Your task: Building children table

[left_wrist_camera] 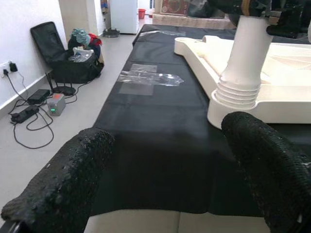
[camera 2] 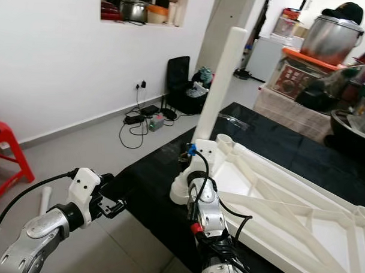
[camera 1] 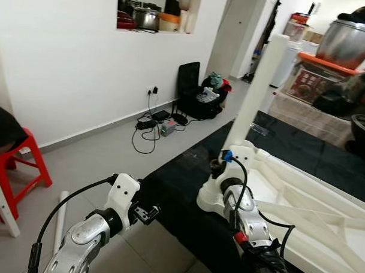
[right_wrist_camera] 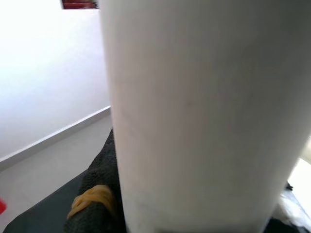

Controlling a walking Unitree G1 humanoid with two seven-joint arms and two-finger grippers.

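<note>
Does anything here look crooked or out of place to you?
Yes: the white table leg standing in the corner socket of the upturned white tabletop leans away from upright, so it looks not fully seated. The right gripper is at its base. Another white leg lies on the floor beside the red stool.

Right gripper (camera 1: 219, 169) fingers hidden behind own wrist; we cannot tell grip on table leg (camera 1: 254, 91). From right wrist camera, leg (right_wrist_camera: 204, 116) too close, blurred, cut off at both ends. Tabletop (camera 2: 300, 200) beyond leg runs off frame edge; far corners unseen. Red stool (camera 1: 16, 166), far from leg, cut by frame edge. Clutter in black bag (camera 1: 199, 92) behind leg too small for us to identify.
</note>
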